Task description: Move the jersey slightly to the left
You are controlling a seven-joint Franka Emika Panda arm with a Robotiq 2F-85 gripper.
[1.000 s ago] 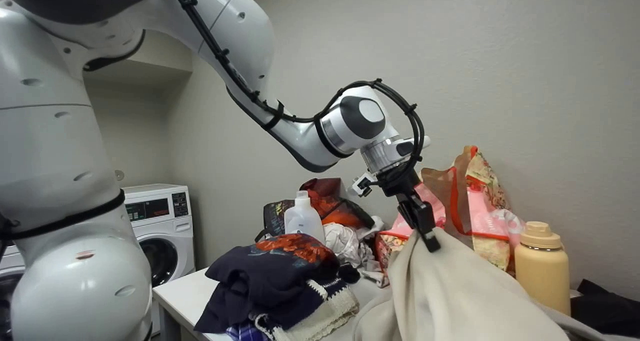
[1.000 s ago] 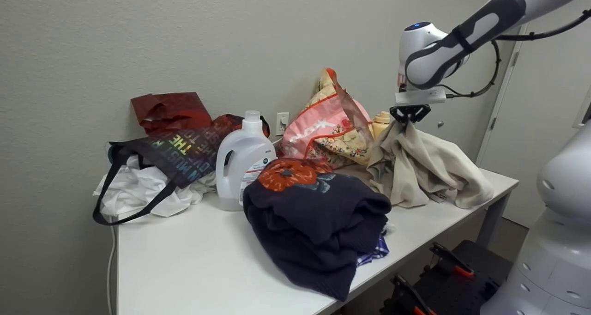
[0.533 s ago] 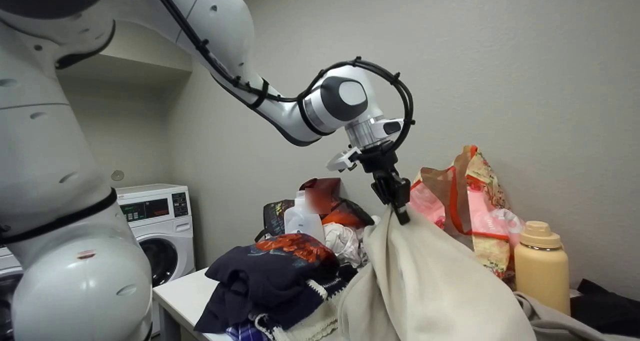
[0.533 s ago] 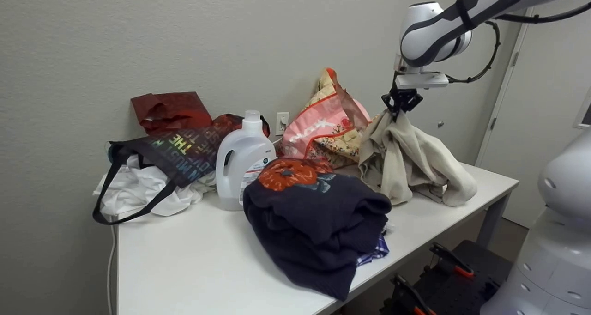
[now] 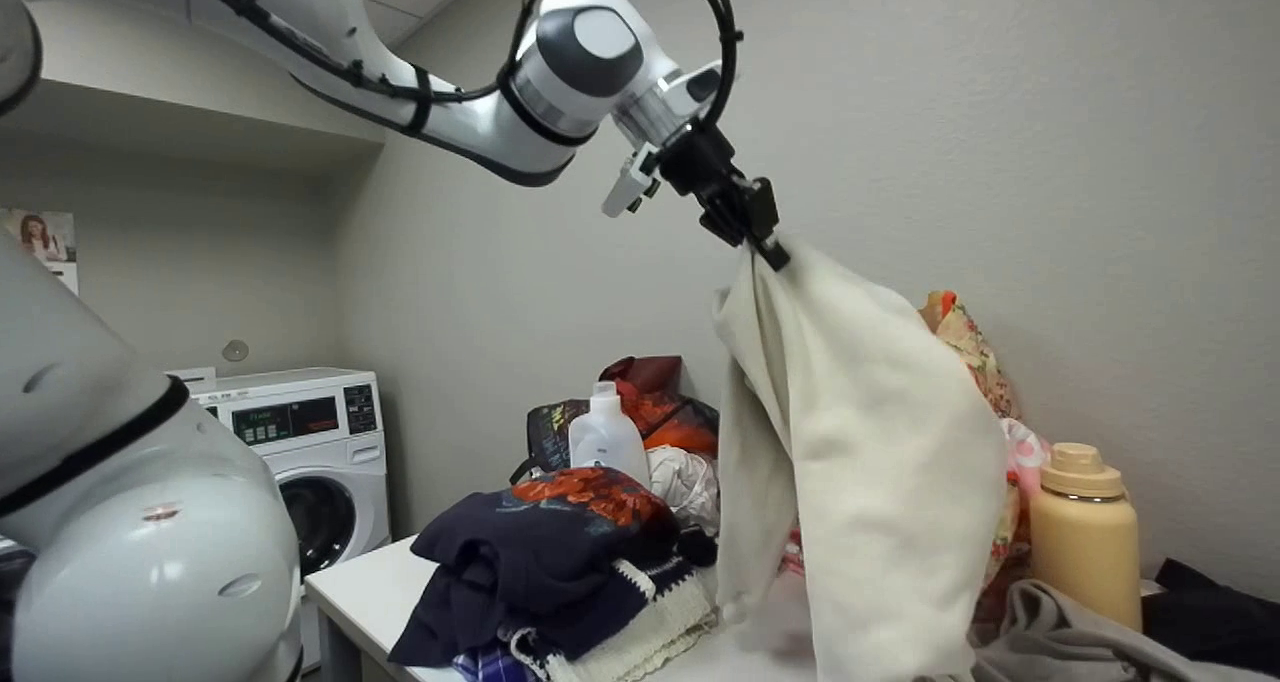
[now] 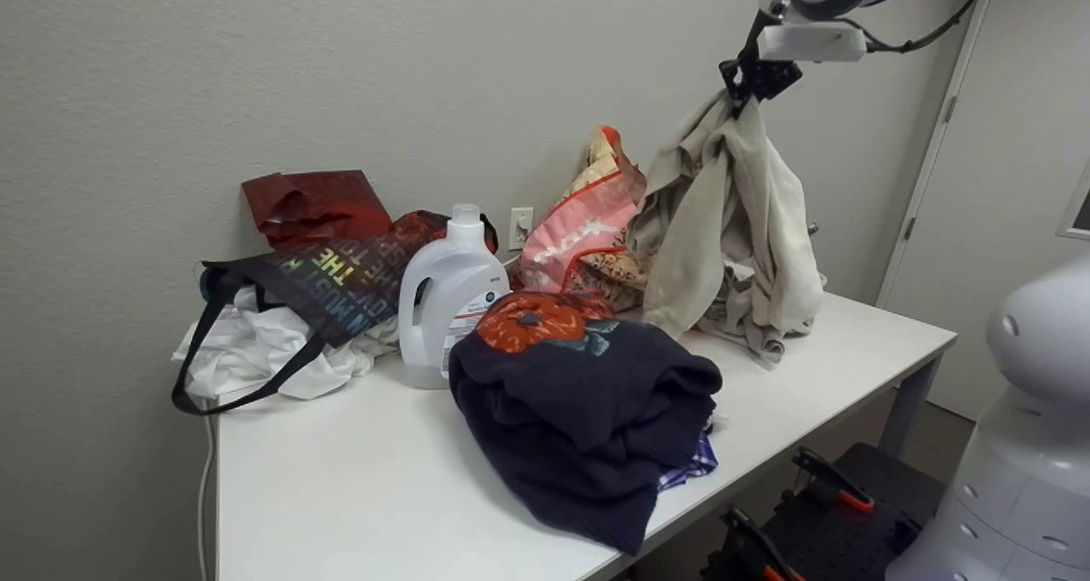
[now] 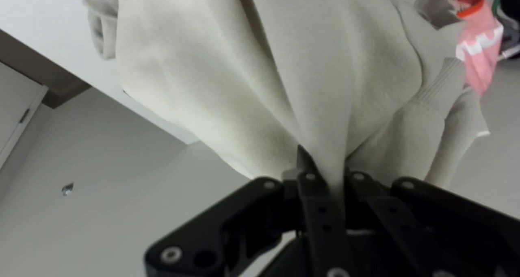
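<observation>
The cream jersey (image 5: 880, 442) hangs in thick folds from my gripper (image 5: 768, 246). In an exterior view it (image 6: 783, 232) hangs over the back right part of the white table (image 6: 341, 479), its lower end at about table height; whether it touches cannot be told. My gripper (image 6: 742, 104) is shut on the jersey's upper part, high above the table. In the wrist view a fold of the jersey (image 7: 313, 66) runs between the fingers of the gripper (image 7: 325, 167), and the jersey spreads out beyond them. The jersey partly covers the floral bag (image 6: 588, 232).
A navy clothing heap (image 6: 579, 411) lies beside the jersey. A translucent jug (image 6: 451, 308) and a dark tote bag (image 6: 341, 283) stand behind the heap. A yellow bottle (image 5: 1085, 542) and grey fabric (image 5: 1060, 632) are near the jersey. The wall is close behind.
My gripper has risen well up with the jersey in it. The jersey has lifted and now hangs longer and narrower, shifted left in both exterior views. The other things have not moved.
</observation>
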